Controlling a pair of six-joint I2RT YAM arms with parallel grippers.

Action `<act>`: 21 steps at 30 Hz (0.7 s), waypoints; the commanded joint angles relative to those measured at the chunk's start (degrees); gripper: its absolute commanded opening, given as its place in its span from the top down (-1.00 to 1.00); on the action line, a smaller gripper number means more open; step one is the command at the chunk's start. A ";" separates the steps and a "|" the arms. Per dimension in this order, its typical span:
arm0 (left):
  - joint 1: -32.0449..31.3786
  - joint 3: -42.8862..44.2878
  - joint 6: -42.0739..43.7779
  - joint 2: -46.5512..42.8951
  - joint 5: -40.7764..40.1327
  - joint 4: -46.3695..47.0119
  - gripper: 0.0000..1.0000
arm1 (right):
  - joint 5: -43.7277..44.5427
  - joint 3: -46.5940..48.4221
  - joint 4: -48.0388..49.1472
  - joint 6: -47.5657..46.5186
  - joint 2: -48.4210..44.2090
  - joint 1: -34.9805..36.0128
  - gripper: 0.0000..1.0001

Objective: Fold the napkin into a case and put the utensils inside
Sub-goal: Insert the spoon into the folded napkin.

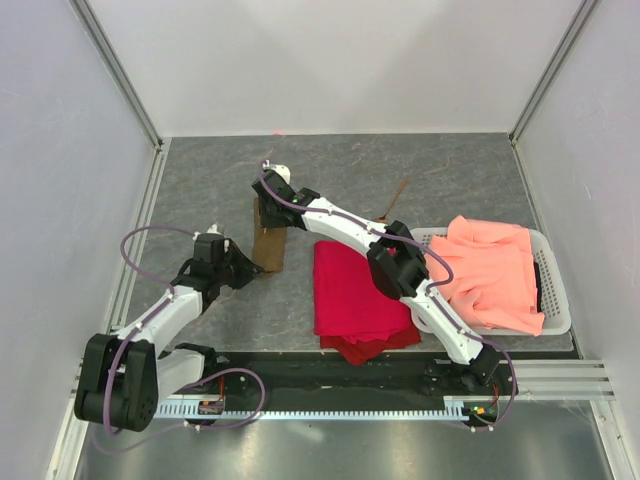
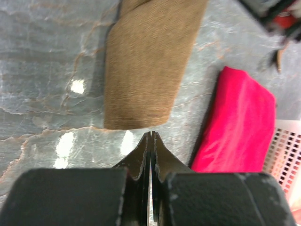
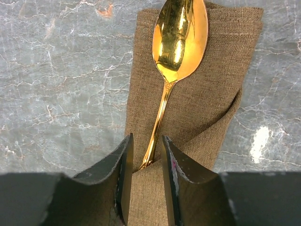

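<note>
We judge the step in hand to be letting go of the first utensil: the spoon [image 3: 178, 37] lies on the case [image 3: 197, 108], its bowl bare on the olive-brown fabric and its handle tucked under the diagonal fold. The right gripper [image 3: 146, 139] stands over the handle's end with its jaws parted, one finger on each side and not pinching it. The case sits left of centre on the table [image 1: 200, 190]. The left gripper [image 2: 150, 134] hovers just off the case's near end, jaws pressed shut on nothing.

Next, we think, the right gripper should rise straight off so that neither finger drags the handle or lifts the fold, and then go for the other utensil. A slim brownish piece [image 1: 398, 198] beyond the far-left corner of the basket [image 1: 555, 300] may be it, though it is too small to tell.

The red cloth [image 1: 350, 290] lies just right of the case, under the right arm's reach, and a salmon-orange cloth [image 1: 495, 270] fills the basket on the right
</note>
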 commanded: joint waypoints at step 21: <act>0.31 -0.99 -2.72 9.90 1.24 8.45 0.96 | 2.09 5.13 1.03 -3.89 3.73 0.04 0.76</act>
